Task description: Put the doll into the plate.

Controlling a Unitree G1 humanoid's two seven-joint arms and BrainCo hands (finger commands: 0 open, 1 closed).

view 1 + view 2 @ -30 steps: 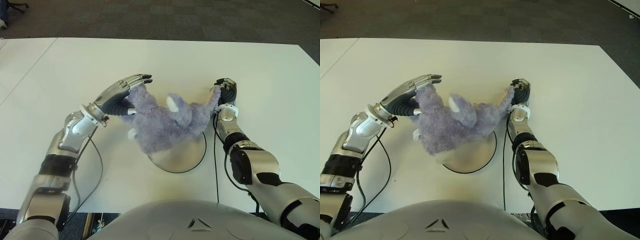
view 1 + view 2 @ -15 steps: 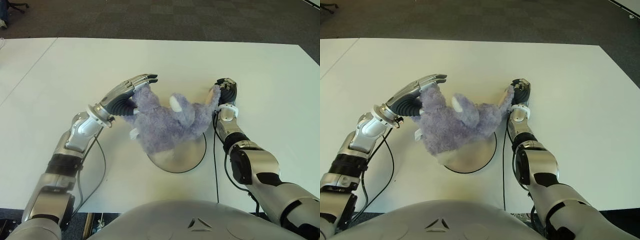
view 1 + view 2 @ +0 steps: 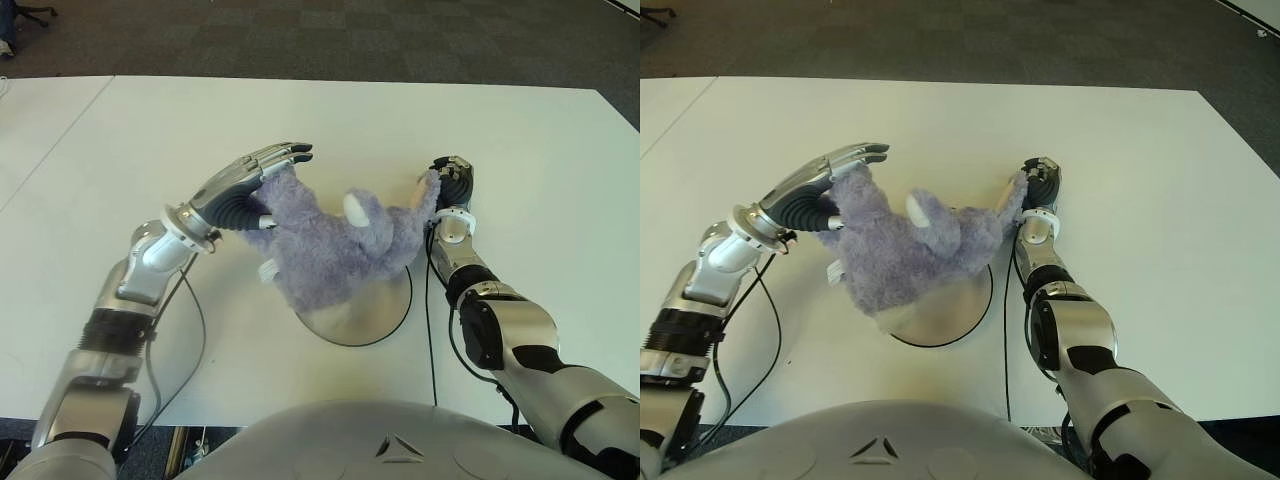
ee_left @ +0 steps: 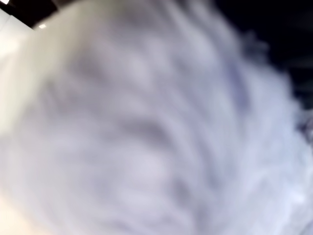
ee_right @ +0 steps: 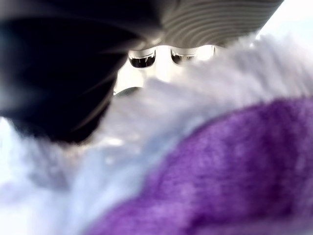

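Purple doll (image 3: 335, 245) held over the plate (image 3: 365, 310) near the table's (image 3: 520, 130) middle — gripped at either end by 2 hands: left hand (image 3: 245, 190) and right hand (image 3: 450, 190), fingers clasping fur.

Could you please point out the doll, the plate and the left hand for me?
doll (image 3: 335, 250), left eye view, middle of its furry body.
plate (image 3: 375, 318), left eye view, bare near rim.
left hand (image 3: 250, 185), left eye view, back of hand.

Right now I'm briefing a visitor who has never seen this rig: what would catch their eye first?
A fluffy purple doll is stretched between both hands, over a round plate at the near middle of the white table. The left hand grips its left end, the right hand its right end.
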